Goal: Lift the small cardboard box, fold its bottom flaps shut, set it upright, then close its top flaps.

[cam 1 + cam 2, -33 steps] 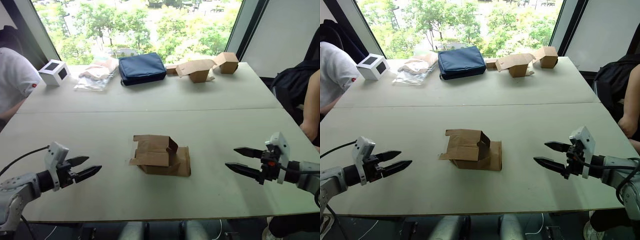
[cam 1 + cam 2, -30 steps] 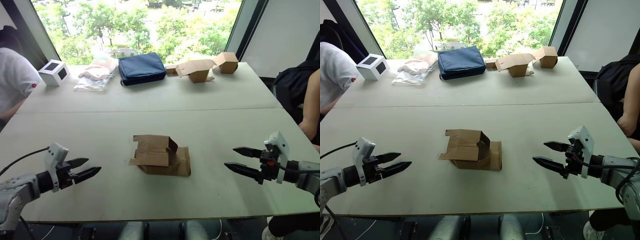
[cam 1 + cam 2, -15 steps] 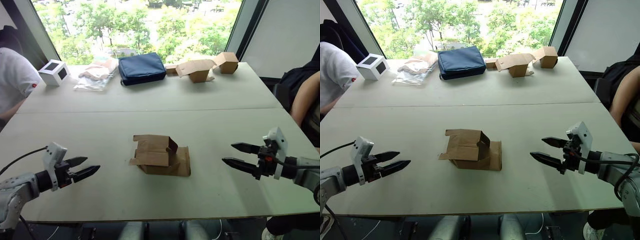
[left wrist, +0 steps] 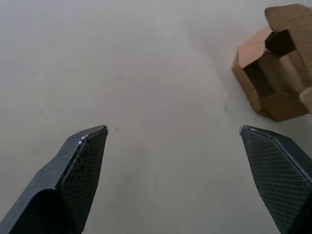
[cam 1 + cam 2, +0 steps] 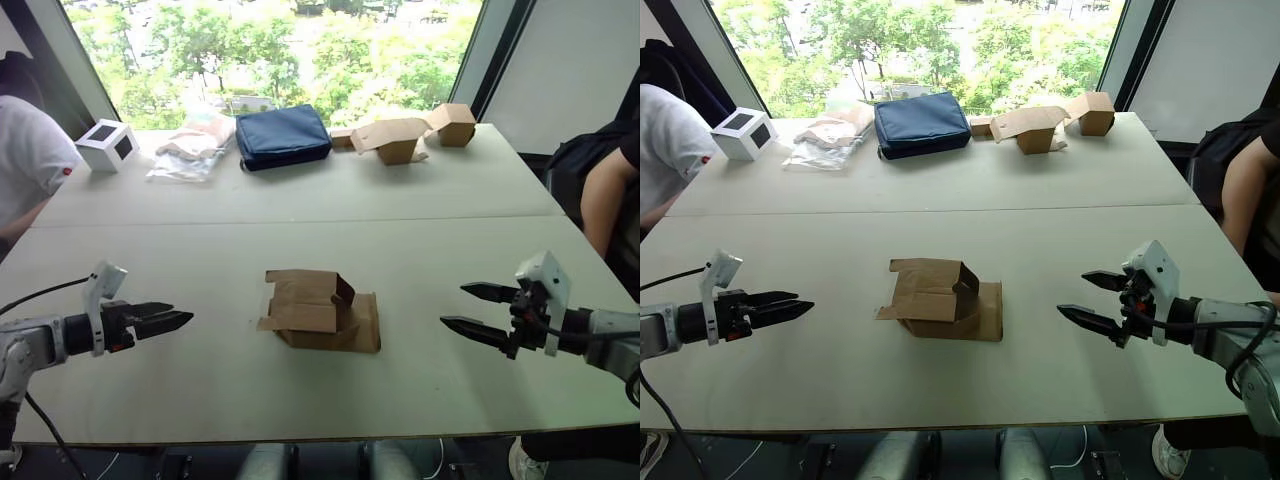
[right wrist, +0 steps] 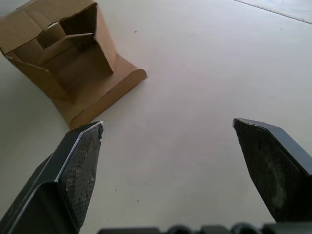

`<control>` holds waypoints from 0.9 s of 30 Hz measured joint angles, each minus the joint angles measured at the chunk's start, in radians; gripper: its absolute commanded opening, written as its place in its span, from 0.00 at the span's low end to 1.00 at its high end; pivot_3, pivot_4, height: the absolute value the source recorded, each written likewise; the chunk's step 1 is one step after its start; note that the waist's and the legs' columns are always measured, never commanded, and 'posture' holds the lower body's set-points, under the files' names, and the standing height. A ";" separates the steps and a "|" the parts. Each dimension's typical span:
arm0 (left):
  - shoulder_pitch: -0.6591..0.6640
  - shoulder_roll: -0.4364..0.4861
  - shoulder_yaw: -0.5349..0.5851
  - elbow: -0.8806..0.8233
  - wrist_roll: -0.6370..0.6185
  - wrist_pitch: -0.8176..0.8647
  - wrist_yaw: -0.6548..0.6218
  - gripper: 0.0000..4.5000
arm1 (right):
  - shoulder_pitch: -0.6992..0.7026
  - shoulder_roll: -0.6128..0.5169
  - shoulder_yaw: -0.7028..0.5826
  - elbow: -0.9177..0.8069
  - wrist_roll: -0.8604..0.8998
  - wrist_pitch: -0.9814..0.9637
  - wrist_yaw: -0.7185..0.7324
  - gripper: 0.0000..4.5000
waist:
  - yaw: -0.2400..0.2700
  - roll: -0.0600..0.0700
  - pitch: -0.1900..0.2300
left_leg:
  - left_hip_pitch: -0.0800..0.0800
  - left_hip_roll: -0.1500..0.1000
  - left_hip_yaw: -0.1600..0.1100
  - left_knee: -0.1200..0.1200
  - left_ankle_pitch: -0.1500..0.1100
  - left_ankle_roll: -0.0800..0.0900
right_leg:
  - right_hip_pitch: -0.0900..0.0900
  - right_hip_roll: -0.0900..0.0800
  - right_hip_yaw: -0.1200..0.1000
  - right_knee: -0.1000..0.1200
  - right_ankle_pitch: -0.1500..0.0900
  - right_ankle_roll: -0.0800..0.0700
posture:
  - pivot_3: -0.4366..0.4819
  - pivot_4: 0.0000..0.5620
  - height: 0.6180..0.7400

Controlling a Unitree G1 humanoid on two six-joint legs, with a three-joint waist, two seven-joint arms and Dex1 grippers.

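Note:
The small cardboard box [image 5: 318, 310] lies on its side in the middle of the table, open at both ends, with one long flap flat on the tabletop toward my right. Its flaps stand open. My left gripper [image 5: 178, 317] hovers open to the box's left, well apart from it, fingers pointing toward it. My right gripper [image 5: 452, 305] hovers open on the opposite side, also apart and pointing at it. The left wrist view has the box [image 4: 273, 73] ahead and off to one side of the gripper [image 4: 173, 129]. In the right wrist view its open inside [image 6: 63, 53] faces the gripper [image 6: 168, 124].
Along the far edge of the table [image 5: 450, 200] stand a white cube [image 5: 108, 144], a plastic bag [image 5: 190, 150], a blue pouch [image 5: 283, 136] and two brown cartons [image 5: 395, 138] [image 5: 455, 123]. A person [image 5: 25, 160] sits at the left, another person [image 5: 615, 190] at the right.
My left gripper has risen a little and turned, so its fingers now lie nearly level. My right gripper has edged slightly toward the box. The box has not moved.

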State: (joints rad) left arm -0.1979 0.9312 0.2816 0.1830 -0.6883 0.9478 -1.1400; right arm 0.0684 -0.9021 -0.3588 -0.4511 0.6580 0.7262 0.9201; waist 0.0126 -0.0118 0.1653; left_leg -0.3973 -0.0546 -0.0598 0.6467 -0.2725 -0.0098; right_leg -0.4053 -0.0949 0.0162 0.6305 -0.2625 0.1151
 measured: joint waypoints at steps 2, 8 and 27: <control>-0.060 0.000 -0.013 0.041 -0.033 0.075 -0.027 0.99 | 0.020 0.000 -0.012 -0.065 0.029 0.025 -0.016 0.99 | 0.002 -0.001 0.000 | 0.000 0.000 0.000 0.001 0.000 0.000 | 0.000 0.000 0.000 0.000 0.000 0.000 | 0.48 0.27 1.00; -0.197 -0.102 -0.066 0.000 -0.186 0.317 -0.056 0.99 | -0.040 0.037 0.001 -0.306 0.245 0.143 -0.156 0.99 | -0.004 -0.002 0.000 | -0.001 0.000 0.000 0.001 0.000 0.000 | 0.000 0.000 0.000 0.000 0.001 0.001 | 0.48 0.27 1.00; -0.406 -0.300 -0.344 0.136 -0.133 0.346 -0.119 0.99 | -0.024 0.021 0.069 -0.403 0.355 0.191 -0.343 0.99 | -0.001 -0.003 0.000 | -0.002 -0.001 0.000 0.003 0.000 0.000 | -0.001 0.001 0.000 0.000 0.001 0.001 | 0.48 0.27 1.00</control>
State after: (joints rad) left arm -0.6040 0.6314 -0.0622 0.3193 -0.8212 1.2937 -1.2585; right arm 0.0444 -0.8811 -0.2901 -0.8539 1.0134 0.9176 0.5776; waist 0.0120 -0.0144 0.1651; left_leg -0.3996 -0.0555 -0.0603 0.6495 -0.2721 -0.0095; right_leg -0.4059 -0.0943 0.0158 0.6304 -0.2619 0.1162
